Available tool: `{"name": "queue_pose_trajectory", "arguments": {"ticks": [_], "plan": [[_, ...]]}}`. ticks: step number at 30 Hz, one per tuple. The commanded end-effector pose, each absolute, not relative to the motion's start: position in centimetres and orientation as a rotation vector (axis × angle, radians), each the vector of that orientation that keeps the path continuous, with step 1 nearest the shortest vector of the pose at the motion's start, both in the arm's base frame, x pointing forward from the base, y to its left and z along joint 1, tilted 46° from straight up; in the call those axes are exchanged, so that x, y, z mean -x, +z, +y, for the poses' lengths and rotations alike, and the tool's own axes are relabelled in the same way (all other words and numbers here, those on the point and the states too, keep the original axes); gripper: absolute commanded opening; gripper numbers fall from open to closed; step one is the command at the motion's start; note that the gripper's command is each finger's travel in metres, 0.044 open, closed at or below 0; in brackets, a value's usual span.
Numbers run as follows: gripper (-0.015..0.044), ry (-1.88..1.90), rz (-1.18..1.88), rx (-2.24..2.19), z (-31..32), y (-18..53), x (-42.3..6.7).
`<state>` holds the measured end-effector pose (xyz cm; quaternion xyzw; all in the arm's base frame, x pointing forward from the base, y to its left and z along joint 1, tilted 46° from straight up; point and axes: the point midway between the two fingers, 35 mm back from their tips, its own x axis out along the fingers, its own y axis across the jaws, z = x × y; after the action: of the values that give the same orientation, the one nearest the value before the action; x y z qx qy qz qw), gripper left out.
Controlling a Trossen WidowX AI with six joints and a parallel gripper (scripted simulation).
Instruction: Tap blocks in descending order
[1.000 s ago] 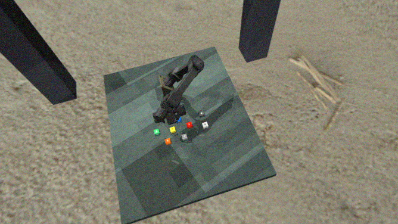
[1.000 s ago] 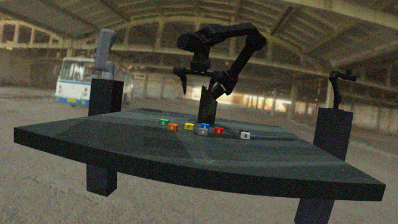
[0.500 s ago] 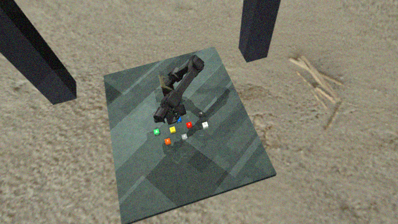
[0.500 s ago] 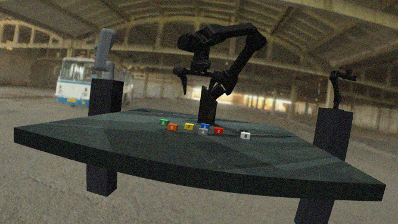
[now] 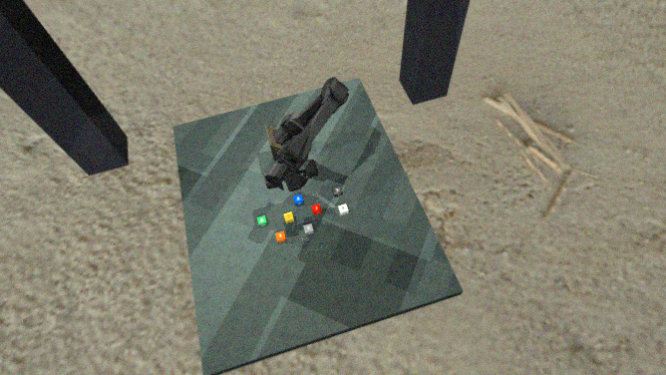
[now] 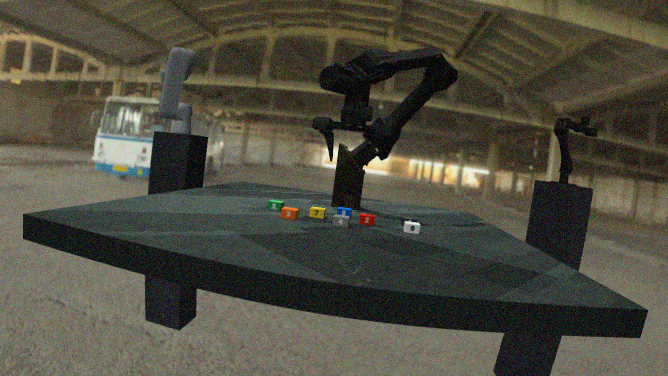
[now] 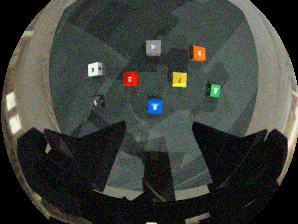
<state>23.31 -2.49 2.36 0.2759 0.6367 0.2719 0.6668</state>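
Note:
Several small digit blocks lie in a cluster on the dark table (image 5: 239,309) (image 6: 150,240). They are blue (image 5: 298,199) (image 6: 344,211) (image 7: 154,106), red (image 5: 316,208) (image 6: 367,219) (image 7: 131,79), yellow (image 5: 288,216) (image 6: 317,212) (image 7: 178,79), green (image 5: 261,220) (image 6: 275,204) (image 7: 214,90), orange (image 5: 280,236) (image 6: 289,213) (image 7: 198,52), grey (image 5: 308,228) (image 6: 341,221) (image 7: 154,47), white (image 5: 343,208) (image 6: 411,227) (image 7: 95,68) and black (image 5: 337,190) (image 7: 100,100). My gripper (image 5: 285,184) (image 6: 352,147) (image 7: 160,125) is open and empty. It hangs high above the table, just behind the blue block.
The arm's base (image 6: 347,185) stands right behind the cluster. Dark pillars (image 6: 177,162) (image 6: 559,222) with other robot arms stand at the table's far left and right corners. Sandy ground surrounds the table.

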Motion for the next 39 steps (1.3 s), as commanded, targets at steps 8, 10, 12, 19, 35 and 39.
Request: {"name": "queue_pose_trajectory", "arguments": {"ticks": [8,10,12,19,35,39], "plan": [[0.0400,0.615,1.437,-0.619,-2.4,2.3,-23.1],[0.0400,0.615,1.437,-0.619,-2.4,2.3,-23.1],[0.0400,0.615,1.437,-0.619,-2.4,2.3,-23.1],[0.0400,0.618,1.433,-0.620,1.8,7.0,-28.8],[0.0400,0.619,1.433,-0.620,2.0,7.2,-28.9],[0.0400,0.619,1.433,-0.620,2.0,7.2,-28.9]]}}
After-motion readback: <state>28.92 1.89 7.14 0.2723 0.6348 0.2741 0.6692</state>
